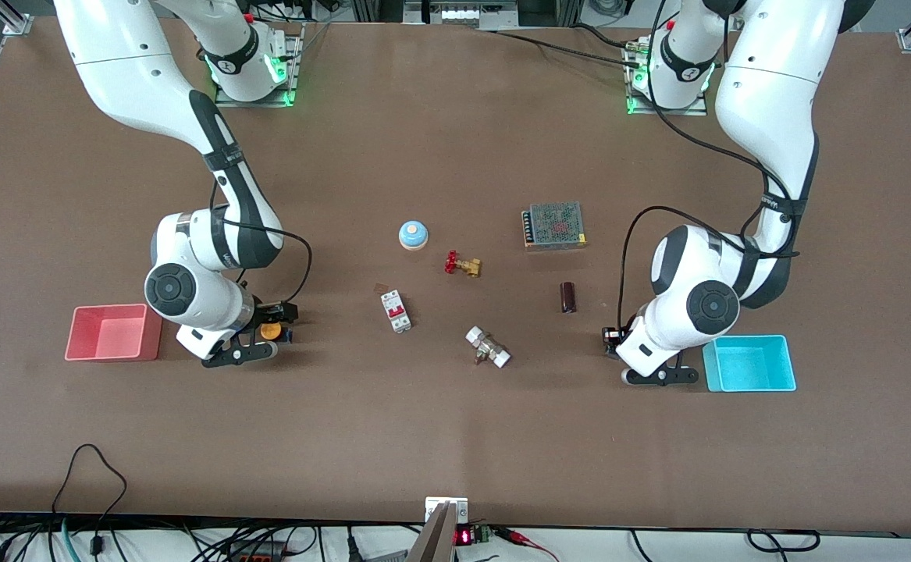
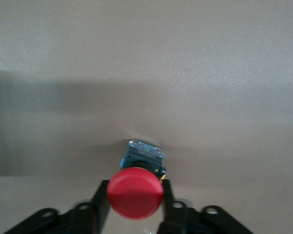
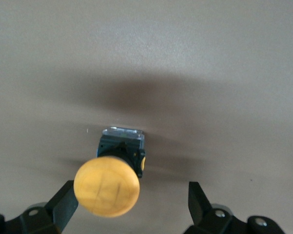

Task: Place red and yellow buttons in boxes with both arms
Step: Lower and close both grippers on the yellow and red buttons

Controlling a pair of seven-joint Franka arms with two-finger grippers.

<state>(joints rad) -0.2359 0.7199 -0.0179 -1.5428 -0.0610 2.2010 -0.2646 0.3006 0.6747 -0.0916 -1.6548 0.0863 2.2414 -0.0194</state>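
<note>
The red button (image 2: 135,192), a round red cap on a black base, stands on the table beside the cyan box (image 1: 744,339). My left gripper (image 2: 135,197) is closing on it, one finger (image 2: 100,204) on each side under the cap. In the front view the left gripper (image 1: 613,337) hides most of that button (image 1: 608,336). The yellow button (image 3: 107,186) stands on the table between the wide-open fingers of my right gripper (image 3: 131,200), close to one finger (image 3: 64,204). In the front view it (image 1: 270,331) sits at the right gripper (image 1: 282,325), beside the pinkish-red box (image 1: 108,307).
Mid-table lie a light-blue dome (image 1: 414,234), a red-handled brass valve (image 1: 461,264), a white and red breaker (image 1: 396,311), a metal fitting (image 1: 488,347), a small dark block (image 1: 568,297) and a meshed power supply (image 1: 554,225).
</note>
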